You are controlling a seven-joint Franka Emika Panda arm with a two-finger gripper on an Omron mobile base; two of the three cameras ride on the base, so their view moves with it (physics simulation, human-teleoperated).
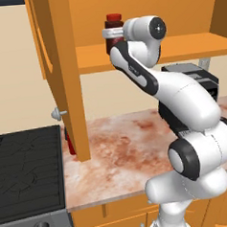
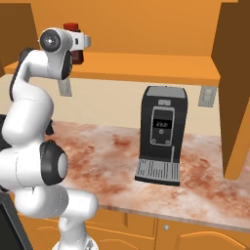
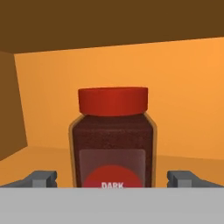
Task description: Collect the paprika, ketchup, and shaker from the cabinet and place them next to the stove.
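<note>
Paprika [image 3: 113,140]: probably rigid glass or hard plastic, moderately light, smooth-sided and so a little slippery; likely breakable if dropped from shelf height. Best taken on the two flat side walls of the squarish body, below the cap, where parallel faces suit flat pads; gripping the cap looks riskier, being round and narrower in height.

Squarish dark brown jar, wide red cap, red round label with pale lettering low on the front. Upright on the cabinet [image 1: 145,53] shelf, near its left end, just right of the open door panel.

Gripper [image 3: 113,179] level with about the jar's middle, jaws spread wide, one tip on each side of the body and apart from it, nothing held. Jar centred between the tips in the hand view. Seemingly ready for closing, perhaps after a slight push forward.

Below the shelf, the table [image 1: 122,148] with mottled reddish top. Stove [image 1: 25,169] at its left end, dark grates, knobs on the grey front. A red thing, perhaps the ketchup [image 1: 69,142], mostly hidden behind the door's lower edge, beside the stove; too little visible for certainty. Coffee machine [image 2: 162,134] farther right on the table, well apart from the jar.
</note>
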